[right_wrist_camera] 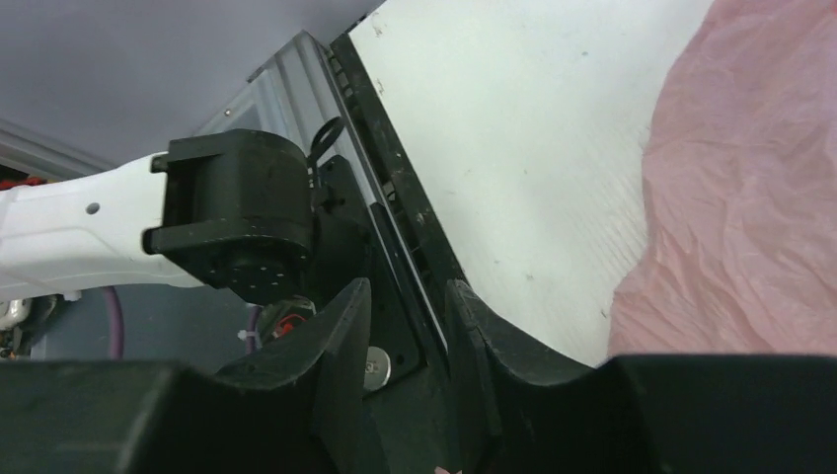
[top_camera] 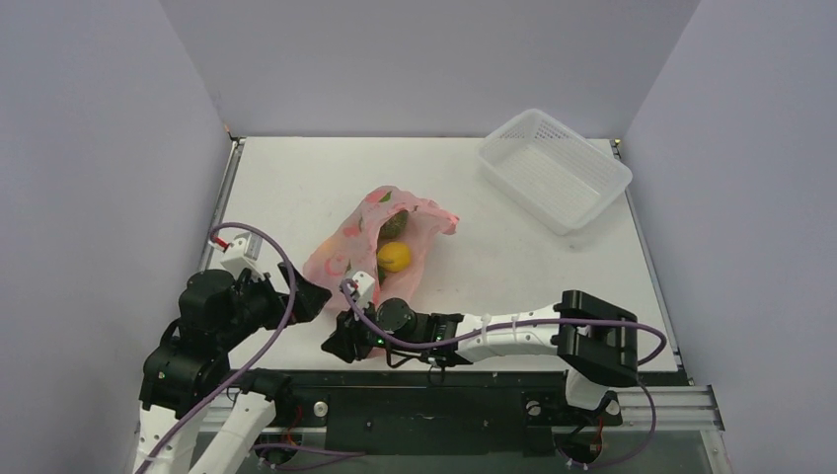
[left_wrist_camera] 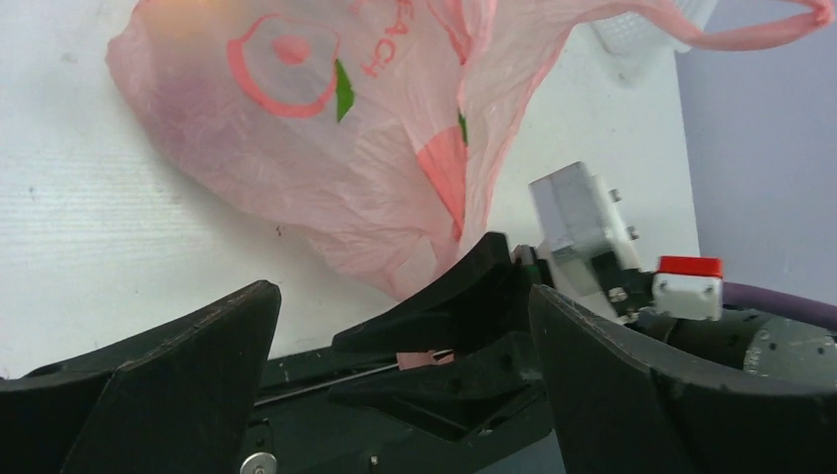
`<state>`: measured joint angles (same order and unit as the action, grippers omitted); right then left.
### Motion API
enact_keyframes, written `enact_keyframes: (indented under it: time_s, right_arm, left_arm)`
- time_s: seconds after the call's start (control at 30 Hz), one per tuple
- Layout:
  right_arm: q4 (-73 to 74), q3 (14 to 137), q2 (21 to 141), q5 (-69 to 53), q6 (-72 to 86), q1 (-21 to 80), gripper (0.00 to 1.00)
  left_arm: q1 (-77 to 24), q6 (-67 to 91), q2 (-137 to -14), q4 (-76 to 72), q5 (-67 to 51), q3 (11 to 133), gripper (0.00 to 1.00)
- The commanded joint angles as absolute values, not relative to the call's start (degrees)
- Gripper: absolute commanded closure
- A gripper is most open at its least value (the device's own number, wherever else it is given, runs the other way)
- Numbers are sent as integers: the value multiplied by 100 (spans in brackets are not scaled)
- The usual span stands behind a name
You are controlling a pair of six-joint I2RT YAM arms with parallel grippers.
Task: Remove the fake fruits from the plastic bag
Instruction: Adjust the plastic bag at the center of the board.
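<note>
Top external view, plastic bag (top_camera: pixel 341 252) mid-table, yellow fruit (top_camera: pixel 393 257) and dark green fruit (top_camera: pixel 396 225) in its mouth, left gripper (top_camera: pixel 314 296) spread wide beside it, right gripper (top_camera: pixel 343 341) narrowed at its near edge, cannot tell if clamped.

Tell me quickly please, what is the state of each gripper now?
Left gripper: open, holding nothing.
Right gripper: nearly closed, pinching an edge of the plastic bag.

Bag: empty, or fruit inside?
Not empty. The top view shows a yellow fruit and a dark green fruit lying in the plastic bag's open mouth.
</note>
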<state>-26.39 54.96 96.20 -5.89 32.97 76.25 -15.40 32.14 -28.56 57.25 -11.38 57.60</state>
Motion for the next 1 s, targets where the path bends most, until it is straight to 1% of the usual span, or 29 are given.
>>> enact_keyframes:
  time_s: [0.0,0.17,0.23,0.33,0.5,0.57,0.67,0.77,0.83,0.9,0.97]
  right_arm:
    - [-3025,5300,8948,-549,3460,7434,68]
    - [-2563,4814,7897,-492,3151,7109,58]
    - [-2338,4635,7461,-299,3077,7049,54]
    - [-2003,4425,6987,140,3041,6937,49]
    - [-1412,4334,6663,864,2943,6642,48]
    - [-1360,4301,6653,913,3017,6466,50]
    - [-1629,4122,6623,687,3044,6387,54]
    - [-1632,3996,6601,671,3090,6449,55]
    - [-1509,3925,6543,780,3191,6426,55]
    - [-1378,3824,6413,1024,3327,6388,52]
    - [-1303,3727,6287,1209,3449,6314,46]
  left_arm:
    - [-1534,3512,-2789,5864,-1211,5305,3]
    - [-1532,4001,-2666,4534,-2816,4549,3]
    - [-1539,4221,-2635,4063,-3219,4246,3]
    - [-1550,4243,-2675,3888,-3320,3986,3]
    - [-1762,4157,-2909,3741,-3490,3724,3]
    - [-1978,4225,-2920,3607,-3473,3709,3]
    - [-2359,4471,-2910,3398,-3140,3794,3]
    - [-2873,4769,-2947,3181,-2752,3820,3]
    - [-3191,4945,-3020,3268,-2306,3935,3]
    - [-3512,5121,-3154,3458,-1757,4120,3]
    - [-3873,5354,-3330,3581,-1367,4312,3]
